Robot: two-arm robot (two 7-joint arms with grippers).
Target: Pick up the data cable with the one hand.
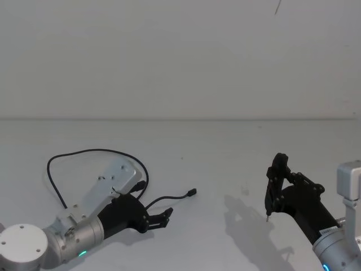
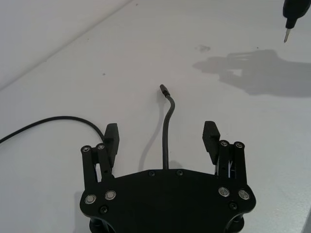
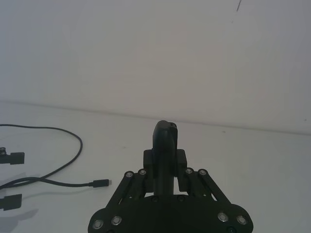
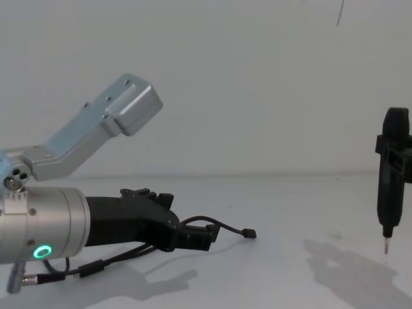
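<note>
Left claw [image 2: 161,129]: released, I see it straddling thin cable [image 2: 165,145].
Room: smooth white worktop [image 2: 243,145] open ahead.
Right claw [image 3: 165,164]: grasping tool [image 3: 165,133].

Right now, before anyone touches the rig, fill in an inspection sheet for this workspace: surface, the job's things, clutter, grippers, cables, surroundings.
Surface: white, flat table, with shadows of both arms on it.
Job's things: data cable lies on the table in a loose loop, with one plug end pointing away from the left gripper.
Clutter: nothing seen.
Grippers: left gripper open, low over the table, straddling the cable near that plug end; right gripper shut on a slim black tool, held upright above the table with its metal tip down.
Cables: besides the data cable, a short black wire with a silver connector beneath the left arm.
Surroundings: plain white wall behind the table.
</note>
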